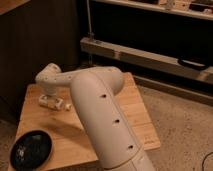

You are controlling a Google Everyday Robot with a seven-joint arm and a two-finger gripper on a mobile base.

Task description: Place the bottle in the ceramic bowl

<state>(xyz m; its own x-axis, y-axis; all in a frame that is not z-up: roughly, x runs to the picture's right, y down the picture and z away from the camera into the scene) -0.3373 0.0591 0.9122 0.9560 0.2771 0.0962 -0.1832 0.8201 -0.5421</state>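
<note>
Small white bottle [54, 103] on its side on the wooden table [60, 131], in the back-left part of the top, long axis roughly left to right and slightly toward the front at its right end. Directly over it, and at least very close to it, the gripper [48, 95], hanging below the rounded white wrist of the arm [100, 112]; contact with the bottle not clear from this angle, and no telling whether the gripper is spread, closed or clamped on anything, most of it hidden under the wrist. Bottle apparently resting on the wood rather than lifted. Well apart from it, at the front-left corner of the same table, the ceramic bowl [31, 149]: round, shallow, glossy black, faintly speckled, upright, with nothing visible inside. Thick white forearm running from the lower middle of the view up over the table and bending left toward the bottle, covering much of the tabletop's centre. Around the table, speckled floor [180, 125] to the right, a dark panel [40, 35] behind on the left, and a long metal shelf rail [145, 55] across the back.
</note>
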